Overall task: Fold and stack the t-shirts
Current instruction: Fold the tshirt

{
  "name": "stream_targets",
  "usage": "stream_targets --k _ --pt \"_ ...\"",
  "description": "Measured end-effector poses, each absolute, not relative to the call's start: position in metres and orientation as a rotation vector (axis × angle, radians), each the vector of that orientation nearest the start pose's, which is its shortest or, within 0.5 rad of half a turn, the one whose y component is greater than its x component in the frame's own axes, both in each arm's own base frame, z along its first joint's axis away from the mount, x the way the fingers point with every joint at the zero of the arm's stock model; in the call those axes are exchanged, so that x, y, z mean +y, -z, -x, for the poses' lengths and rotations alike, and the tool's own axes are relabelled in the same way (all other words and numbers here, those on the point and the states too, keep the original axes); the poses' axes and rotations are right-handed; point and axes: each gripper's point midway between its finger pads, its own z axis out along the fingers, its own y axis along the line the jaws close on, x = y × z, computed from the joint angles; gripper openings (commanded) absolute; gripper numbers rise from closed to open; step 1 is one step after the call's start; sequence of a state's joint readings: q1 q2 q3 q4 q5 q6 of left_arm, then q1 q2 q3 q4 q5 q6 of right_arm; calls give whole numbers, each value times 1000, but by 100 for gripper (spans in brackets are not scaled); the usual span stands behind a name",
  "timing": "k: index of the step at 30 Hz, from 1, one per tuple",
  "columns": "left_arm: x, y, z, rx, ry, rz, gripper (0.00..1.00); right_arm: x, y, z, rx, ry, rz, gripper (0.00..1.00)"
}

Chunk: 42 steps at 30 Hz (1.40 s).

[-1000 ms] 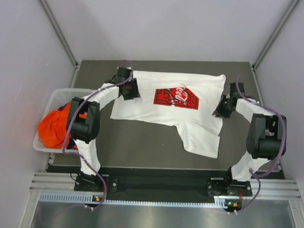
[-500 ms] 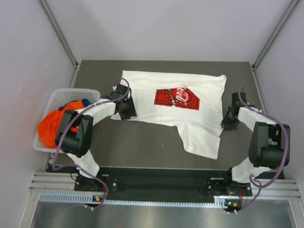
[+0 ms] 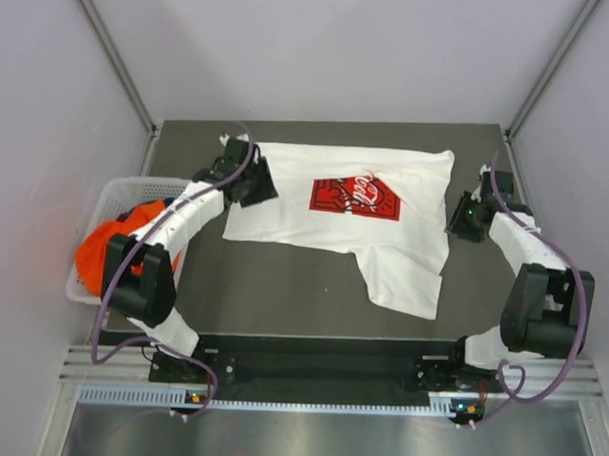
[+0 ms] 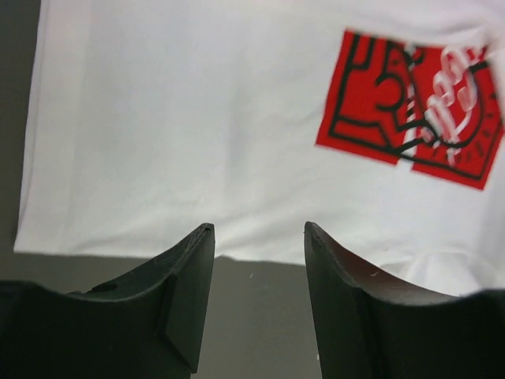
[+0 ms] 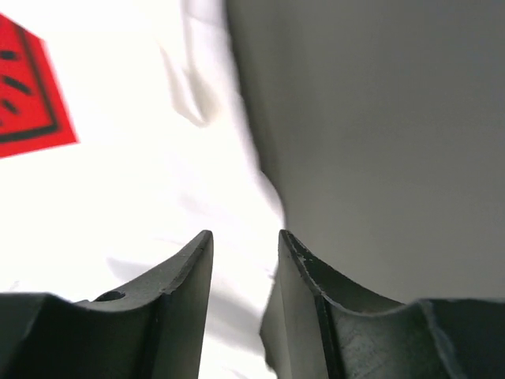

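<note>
A white t-shirt (image 3: pixel 384 241) with a red chest print (image 3: pixel 353 197) lies spread on the dark table (image 3: pixel 282 287), one flap reaching toward the near edge. My left gripper (image 3: pixel 251 181) hovers at the shirt's left side. In the left wrist view its jaws (image 4: pixel 258 229) stand open over the hem of the shirt (image 4: pixel 197 118), holding nothing. My right gripper (image 3: pixel 463 216) is at the shirt's right edge. Its jaws (image 5: pixel 245 234) are apart above the white cloth (image 5: pixel 142 181), with nothing clamped. An orange t-shirt (image 3: pixel 101 253) is bunched in the basket.
The white lattice basket (image 3: pixel 82 292) stands off the table's left edge, beside the left arm. Grey walls close in the table at the back and on both sides. Bare dark table shows in front of the shirt and to its right (image 5: pixel 379 118).
Both grippers dipped toward the near edge half a second ago and have moved back up to the shirt's sides. The right jaws have widened. The shirt lies much as before.
</note>
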State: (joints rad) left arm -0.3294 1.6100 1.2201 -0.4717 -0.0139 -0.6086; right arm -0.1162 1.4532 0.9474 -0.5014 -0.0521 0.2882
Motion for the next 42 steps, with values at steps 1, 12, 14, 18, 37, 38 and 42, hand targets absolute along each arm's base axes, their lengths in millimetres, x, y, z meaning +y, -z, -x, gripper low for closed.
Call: stream_targets --k 1,12,14,18,37,38,42 --pt "-156 -143 -400 2409 408 339 55 -13 -82 -340 2520 -162 -469 41" --pt "-99 -120 -508 2396 423 458 54 8 -78 -400 2517 -291 -232 43" --pt "-91 -107 -516 2418 420 476 54 10 -75 -411 2520 -308 -199 43" --pt "-89 -96 -518 2445 428 477 54 13 -69 -428 2527 -317 -129 43" --pt "-93 -78 -530 2462 446 439 52 45 -58 -553 2396 -422 159 43" --pt "-93 -75 -531 2465 446 439 52 45 -56 -555 2398 -419 171 43" --pt "-92 -65 -532 2480 440 448 52 50 -54 -561 2395 -414 214 43"
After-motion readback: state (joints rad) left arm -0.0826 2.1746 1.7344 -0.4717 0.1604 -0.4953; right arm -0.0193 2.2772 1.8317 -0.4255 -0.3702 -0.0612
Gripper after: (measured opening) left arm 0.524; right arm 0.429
